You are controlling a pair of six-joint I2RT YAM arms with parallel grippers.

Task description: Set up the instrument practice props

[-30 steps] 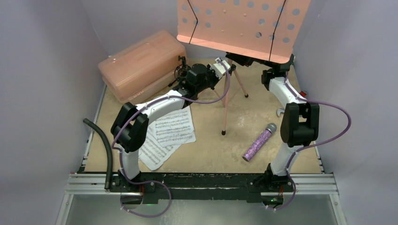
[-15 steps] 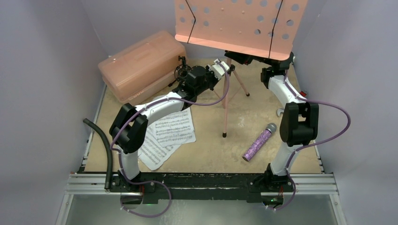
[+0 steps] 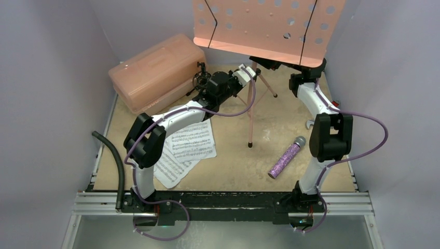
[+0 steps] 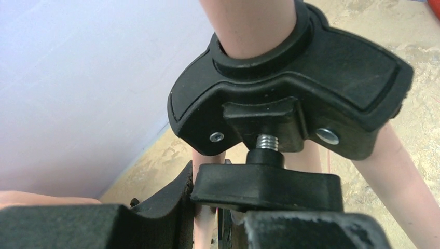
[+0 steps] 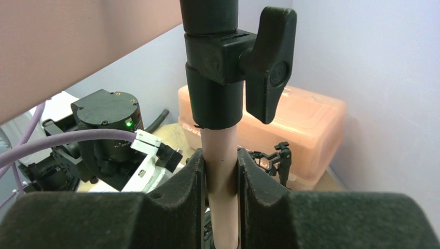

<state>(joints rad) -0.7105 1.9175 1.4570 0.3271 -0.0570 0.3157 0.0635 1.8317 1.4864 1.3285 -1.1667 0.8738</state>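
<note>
The pink music stand's perforated desk (image 3: 264, 28) stands high at the back, and its thin tripod legs (image 3: 251, 114) reach the table. My right gripper (image 5: 221, 176) is shut on the stand's pink pole (image 5: 220, 155), just under the black clamp collar (image 5: 218, 67); in the top view it sits under the desk (image 3: 306, 72). My left gripper (image 4: 212, 218) is closed around a thin pink leg below the black tripod hub (image 4: 311, 88), touching the hub's knob (image 4: 267, 184). Two sheet-music pages (image 3: 187, 148) lie front left. The purple microphone (image 3: 285, 157) lies front right. The black shock-mount tripod (image 3: 201, 78) stands by the case.
The big pink plastic case (image 3: 155, 70) is at the back left, also seen in the right wrist view (image 5: 306, 124). A black hose (image 3: 111, 155) curves along the left edge. A red-handled tool (image 3: 321, 116) lies by the right arm. Lilac walls enclose three sides.
The music stand has shifted slightly right with both grippers on it. Its near foot moved right and back, and the pole stands more upright.
</note>
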